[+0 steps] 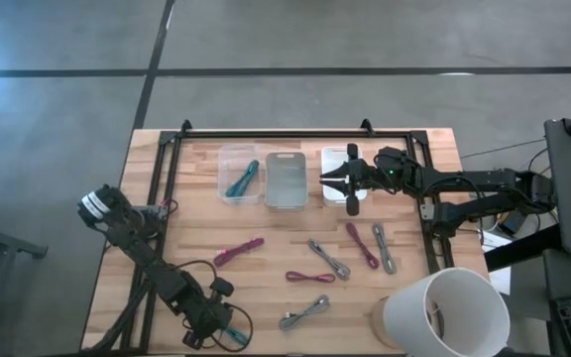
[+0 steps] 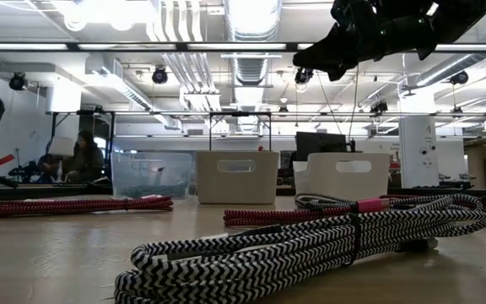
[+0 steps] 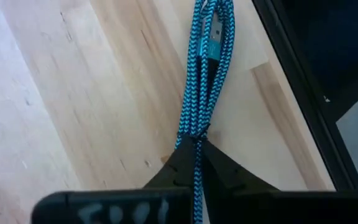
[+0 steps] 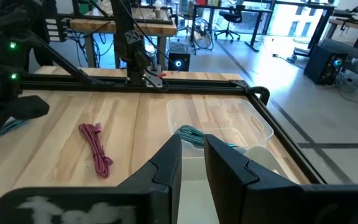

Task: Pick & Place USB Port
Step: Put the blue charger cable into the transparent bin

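My left gripper (image 1: 232,335) is at the table's near edge, left of the middle, shut on a blue braided cable bundle (image 3: 205,68). My right gripper (image 1: 331,181) hovers over the white bin (image 1: 343,159) at the far side, with its fingers (image 4: 169,163) a little apart and empty. It also shows at the top of the low view (image 2: 369,34). A clear bin (image 1: 238,175) holds a teal cable (image 1: 243,179). A grey bin (image 1: 285,179) stands between the two. Several magenta and grey cable bundles lie on the table's middle. My left gripper pinches the blue cable bundle between its two fingers at the tied waist (image 3: 195,138) near one end, several strands together. The fingers lie along the bundle. The rest of the bundle (image 3: 210,37) stretches away from the fingertips, close over the wooden top.
A magenta cable (image 1: 238,252), a small magenta one (image 1: 310,277), another magenta one (image 1: 362,245) and grey ones (image 1: 328,258), (image 1: 385,248), (image 1: 303,312) lie loose. A white cylinder (image 1: 446,310) stands at the near right corner. A black frame (image 1: 295,134) borders the work area.
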